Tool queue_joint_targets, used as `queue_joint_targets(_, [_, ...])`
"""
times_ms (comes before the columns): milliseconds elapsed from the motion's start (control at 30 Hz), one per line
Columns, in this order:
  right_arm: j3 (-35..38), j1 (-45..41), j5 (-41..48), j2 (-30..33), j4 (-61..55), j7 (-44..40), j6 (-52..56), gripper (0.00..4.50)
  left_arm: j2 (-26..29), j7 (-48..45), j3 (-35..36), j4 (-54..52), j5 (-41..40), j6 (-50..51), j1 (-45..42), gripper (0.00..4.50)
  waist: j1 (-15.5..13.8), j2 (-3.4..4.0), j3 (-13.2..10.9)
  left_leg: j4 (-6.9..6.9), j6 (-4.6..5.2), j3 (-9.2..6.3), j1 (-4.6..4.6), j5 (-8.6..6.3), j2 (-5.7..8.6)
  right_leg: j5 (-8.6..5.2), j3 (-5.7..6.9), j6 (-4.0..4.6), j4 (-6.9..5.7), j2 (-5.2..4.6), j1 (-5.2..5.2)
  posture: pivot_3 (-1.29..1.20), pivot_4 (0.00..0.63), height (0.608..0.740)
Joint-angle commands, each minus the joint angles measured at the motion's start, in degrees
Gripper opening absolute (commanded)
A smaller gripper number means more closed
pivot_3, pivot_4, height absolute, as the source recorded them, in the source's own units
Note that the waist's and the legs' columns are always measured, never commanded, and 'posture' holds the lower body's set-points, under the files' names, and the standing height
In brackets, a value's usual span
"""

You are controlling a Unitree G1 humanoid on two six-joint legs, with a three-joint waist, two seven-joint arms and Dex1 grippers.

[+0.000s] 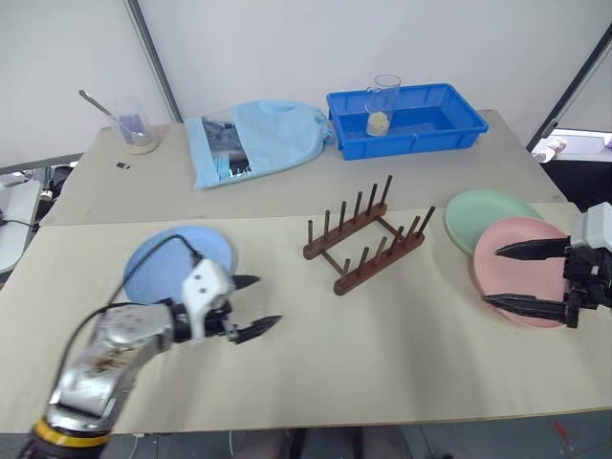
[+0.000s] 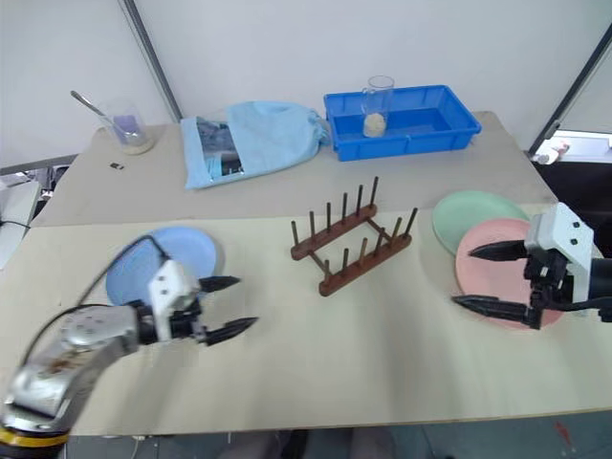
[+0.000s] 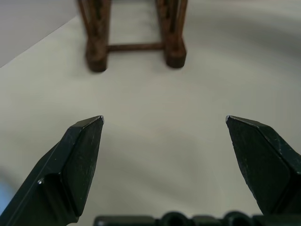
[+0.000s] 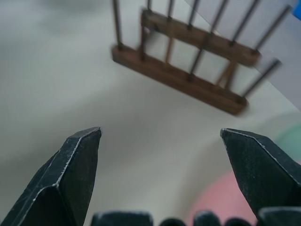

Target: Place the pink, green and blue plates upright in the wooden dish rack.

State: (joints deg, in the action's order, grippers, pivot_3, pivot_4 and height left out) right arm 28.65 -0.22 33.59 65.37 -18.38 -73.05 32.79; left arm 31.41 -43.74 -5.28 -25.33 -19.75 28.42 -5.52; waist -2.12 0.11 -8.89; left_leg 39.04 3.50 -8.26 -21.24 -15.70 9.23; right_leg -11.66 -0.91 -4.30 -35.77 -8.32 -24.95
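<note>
From the head camera, you are looking at the wooden rack [image 1: 364, 236] standing bare mid-bench, no plate in it yet. The blue plate [image 1: 179, 263] is lying flat to its left; the green plate [image 1: 491, 216] and pink plate [image 1: 522, 270] are overlapping at the right. Your left hand [image 1: 256, 306] is hanging released just near of the blue plate, your right hand [image 1: 509, 275] spread wide over the pink one, probably lining up a grab. In both wrist cameras, empty fingers are framing the rack ahead.

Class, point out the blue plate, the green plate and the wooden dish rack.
blue plate [image 1: 163, 256], left eye view, bare upper face
green plate [image 1: 483, 212], left eye view, uncovered middle
wooden dish rack [image 1: 379, 262], left eye view, near rail
</note>
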Motion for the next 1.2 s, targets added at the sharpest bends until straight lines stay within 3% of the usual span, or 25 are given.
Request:
queue_joint_targets(33, [3.63,1.35,2.94,-0.29,-4.97,1.64,3.37,4.50,-5.25,4.90,-5.61,4.41,5.53,-4.95,-2.52,4.46,-0.25,-0.15,0.03,0.01,-0.01,0.00,-0.01,0.01,-0.01,0.02,0.00,0.02,0.01,0.01,0.00,0.00,0.150,0.740])
queue_joint_targets(200, [5.21,4.11,2.85,-1.75,-7.42,3.29,4.30,4.50,-13.14,6.57,-11.44,11.46,8.18,-8.62,-4.53,4.46,-0.58,-0.20,0.02,0.04,0.05,0.05,-0.02,0.05,-0.02,0.02,-0.01,0.00,0.04,0.00,-0.01,0.00,0.150,0.740])
queue_joint_targets(467, [5.89,5.71,3.94,-2.75,-10.87,5.69,5.85,4.50,-23.16,13.33,-14.60,26.70,15.16,-15.39,-11.08,4.46,-0.99,-0.28,-0.02,0.12,0.26,0.16,-0.03,0.13,-0.02,0.06,-0.06,-0.08,0.03,-0.01,0.01,0.00,0.150,0.740])
queue_joint_targets(567, [6.36,6.19,4.19,-2.68,-11.39,6.03,6.23,4.50,-25.14,14.10,-14.91,29.75,16.13,-16.50,-12.30,3.63,-1.00,-0.30,-0.02,0.15,0.36,0.22,-0.04,0.22,-0.02,0.06,-0.09,-0.11,0.04,-0.01,0.01,0.00,0.150,0.740])
queue_joint_targets(633, [6.73,6.52,4.38,-2.72,-11.84,6.24,6.54,4.50,-25.68,14.00,-15.22,30.45,16.48,-16.96,-12.42,2.72,-1.05,-0.30,-0.01,0.15,0.35,0.25,-0.04,0.23,-0.02,0.06,-0.10,-0.12,0.06,-0.02,0.00,0.00,0.150,0.740])
queue_joint_targets(767, [7.37,7.33,4.45,-3.07,-12.68,6.80,6.75,4.50,-26.16,13.76,-15.38,31.30,16.58,-17.14,-12.48,0.89,-1.47,-0.32,-0.02,0.19,0.33,0.30,-0.04,0.25,-0.02,0.08,-0.13,-0.15,0.06,-0.02,0.01,0.00,0.150,0.740])
queue_joint_targets(967, [8.23,8.79,3.22,-3.75,-13.18,7.59,5.27,4.50,-24.53,11.52,-13.60,31.38,15.82,-17.72,-13.22,0.87,-1.56,-0.37,-0.04,0.22,0.40,0.33,-0.03,0.21,-0.02,0.10,-0.14,-0.18,0.04,-0.02,0.02,0.00,0.150,0.740])
queue_joint_targets(1200, [13.07,15.30,1.79,-3.87,-15.50,4.42,5.27,4.50,-12.49,-9.20,-13.42,27.55,9.38,-21.17,-15.78,0.87,-1.37,-0.29,0.01,0.22,0.35,0.37,-0.06,0.24,-0.07,0.10,-0.12,-0.17,-0.03,0.02,-0.10,0.00,0.150,0.740])
